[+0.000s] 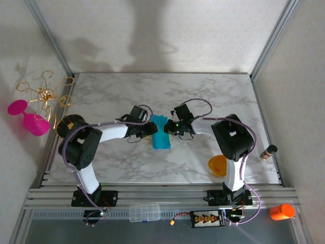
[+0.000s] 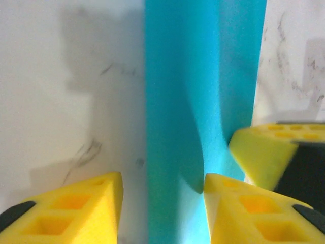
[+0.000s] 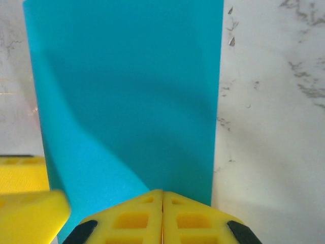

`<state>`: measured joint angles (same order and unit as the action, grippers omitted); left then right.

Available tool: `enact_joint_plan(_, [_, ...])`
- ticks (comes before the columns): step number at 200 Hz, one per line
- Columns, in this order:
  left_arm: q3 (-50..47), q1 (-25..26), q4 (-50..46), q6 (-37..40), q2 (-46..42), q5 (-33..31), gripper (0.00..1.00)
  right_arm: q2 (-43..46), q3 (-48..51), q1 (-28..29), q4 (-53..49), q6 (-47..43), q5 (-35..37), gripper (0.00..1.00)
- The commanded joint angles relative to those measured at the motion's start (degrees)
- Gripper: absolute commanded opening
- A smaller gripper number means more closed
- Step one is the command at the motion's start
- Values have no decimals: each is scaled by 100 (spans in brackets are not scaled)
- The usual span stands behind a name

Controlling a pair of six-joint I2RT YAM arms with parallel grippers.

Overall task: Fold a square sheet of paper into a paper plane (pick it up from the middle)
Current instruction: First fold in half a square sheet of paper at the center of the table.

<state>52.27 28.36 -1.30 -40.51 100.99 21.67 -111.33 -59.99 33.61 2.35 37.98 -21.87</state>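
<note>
Paper at mid-bench: the thin teal-blue sheet of paper (image 1: 161, 134) lies on the white grey-veined marble bench (image 1: 203, 91) as an upright-looking rectangle, long axis running from the near side toward the far side, slightly slanted. It is narrower than it is long, so probably already doubled over once. The left tool (image 1: 150, 129) sits at its left long edge and the right tool (image 1: 170, 127) at its right long edge, the sheet between them and both about equally close. Left wrist view: left tool (image 2: 162, 178) has its yellow foam pads well apart, straddling the teal band and gripping nothing. The right-hand pad touches a raised, curved swell in the sheet; the left-hand pad stands clear of it over bare marble. Right wrist view: right tool (image 3: 162, 193) has its pads pressed together over the sheet by its right long edge; whether a layer is nipped between them I cannot tell. Surface is matte, unmarked and limp, with a soft diagonal bulge rather than a sharp crease. Any next fold turns on that long axis. A small orange bowl (image 1: 217, 165) sits well apart, near the right arm's base.
</note>
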Motion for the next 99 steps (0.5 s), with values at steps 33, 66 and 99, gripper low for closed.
enact_joint_plan(33, [-480, 178, 552, -627, -282, -37, 56, -126, 272, 77, -97, 549, 280, 9])
enact_joint_plan(66, [-173, 240, 472, -501, 5, 32, 57, -113, 299, 77, -50, 613, 253, 9])
enact_joint_plan(99, [17, 267, 258, -380, 185, -59, 47, -74, 287, 77, -28, 666, 247, 10])
